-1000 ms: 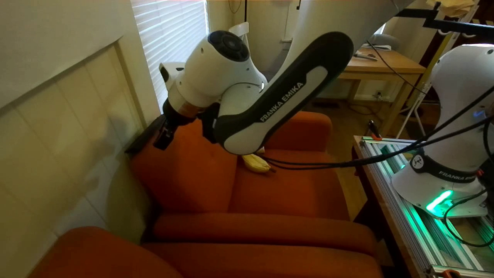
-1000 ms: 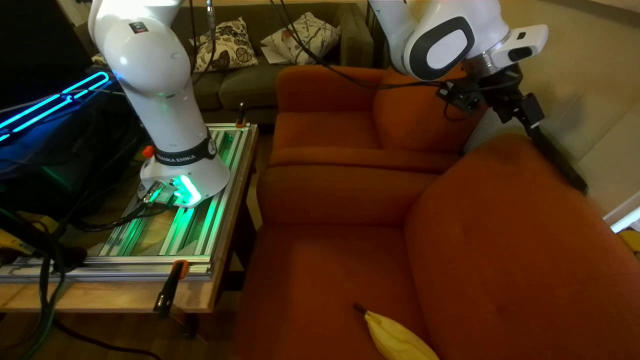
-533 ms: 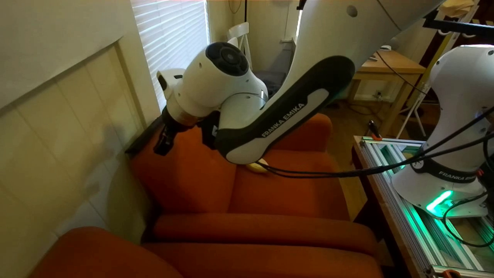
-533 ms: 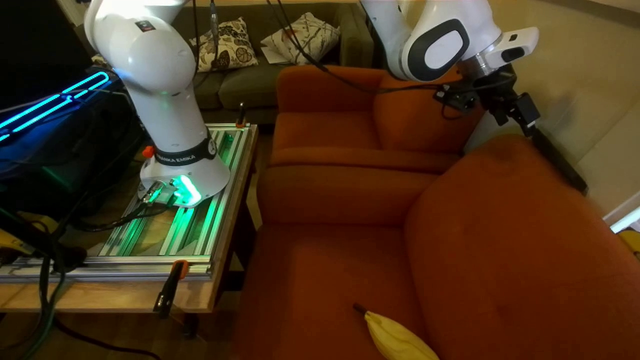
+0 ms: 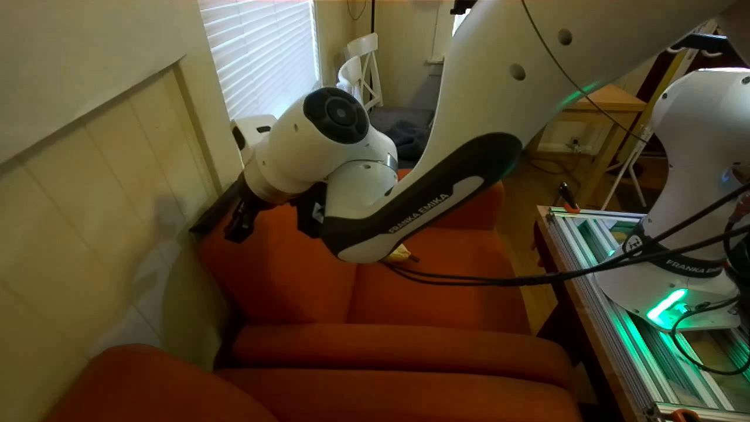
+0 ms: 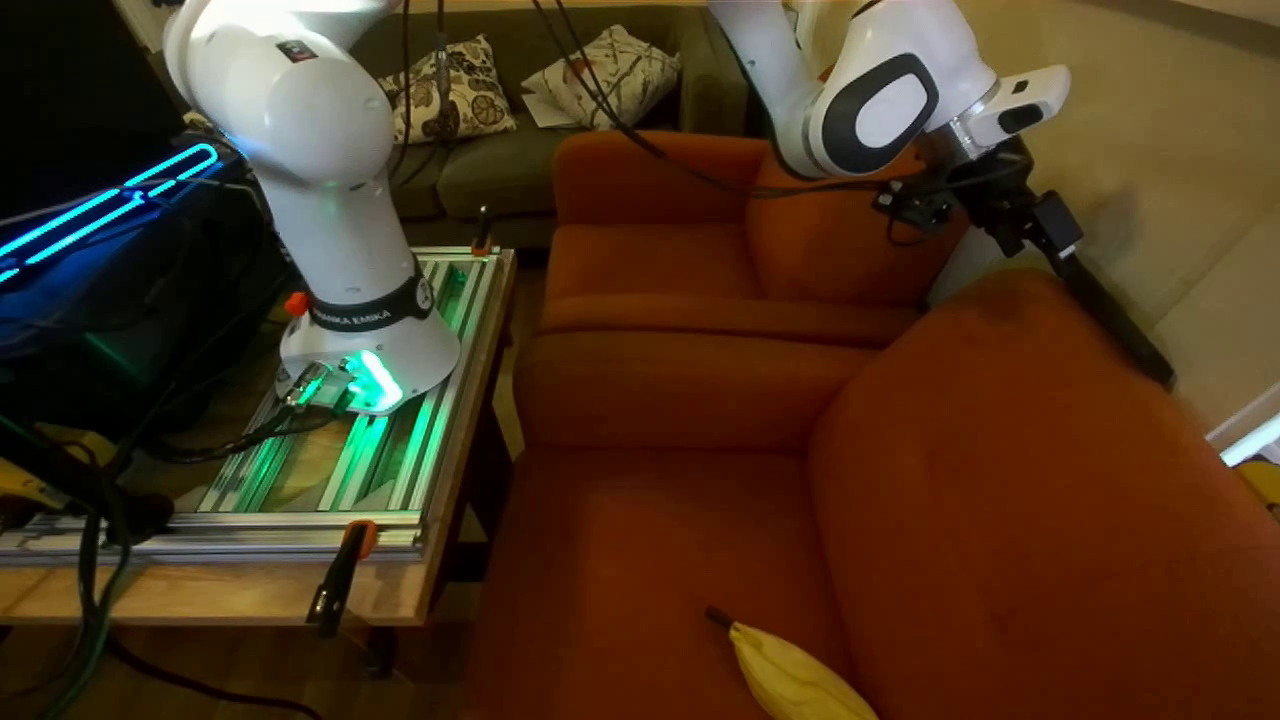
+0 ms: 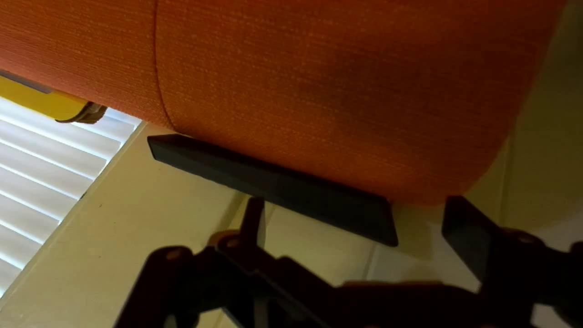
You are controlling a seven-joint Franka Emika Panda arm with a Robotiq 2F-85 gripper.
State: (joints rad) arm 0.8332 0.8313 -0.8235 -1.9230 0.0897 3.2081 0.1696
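while its jaws are spread wide, the gripper point(image 7: 355, 202) is angled down close to a black bar point(image 7: 273, 182), smooth, long, taper-ended, seen along the coarse-woven back of an orange sofa point(image 7: 341, 82). behind, grooved cream wall point(image 7: 173, 200) and slatted blind point(image 7: 41, 173) are seen. arm point(image 5: 433, 199) is stretched across the sofa, wrist point(image 5: 281, 158) bent downward.

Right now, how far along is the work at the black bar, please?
Not done yet: the tool stands open near the orange sofa back. In hand: apparently the alignment, as part of the black bar appears between the spread fingers in the wrist view. Left, probably: the grip, since nothing is held.
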